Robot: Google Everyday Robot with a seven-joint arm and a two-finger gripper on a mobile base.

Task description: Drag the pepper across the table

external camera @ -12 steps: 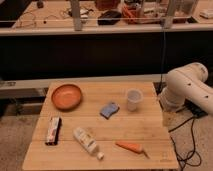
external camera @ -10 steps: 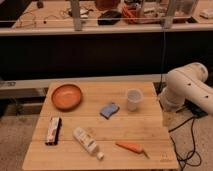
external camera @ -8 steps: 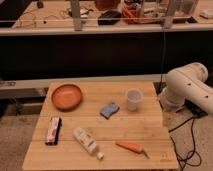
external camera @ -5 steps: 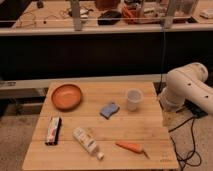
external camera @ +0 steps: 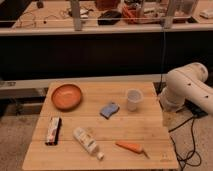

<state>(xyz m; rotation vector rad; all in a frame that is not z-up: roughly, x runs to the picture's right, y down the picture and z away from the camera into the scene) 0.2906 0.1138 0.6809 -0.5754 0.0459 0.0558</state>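
The small slim orange pepper [external camera: 131,147] with a thin dark stem lies flat on the light wooden plank table [external camera: 150,125]. It is close to the near edge, on the side where my big white arm [external camera: 189,89] stands. Its thin tip points to the middle of the table and its stem points to the corner.

I think the pepper is very light and a bit smooth, so it may roll or spin if I push it at one tip. It is firm but thin, and the stem could snap. I would come down on the fat middle part, press softly and slide it.

My gripper [external camera: 168,116] hangs low under my arm, just off the side edge of the table. It is wide apart and holds nothing. It is well apart from the pepper.

A white plastic bottle [external camera: 86,141] lies on its side near the pepper's thin tip, not touching it. It would block a drag that way. Farther back are a blue sponge [external camera: 109,109] and a pale see-through cup [external camera: 133,99]. A round orange bowl [external camera: 66,96] and a white snack packet [external camera: 53,130] with dark ends sit on the far side, well apart. The planks between the pepper and the cup are bare.
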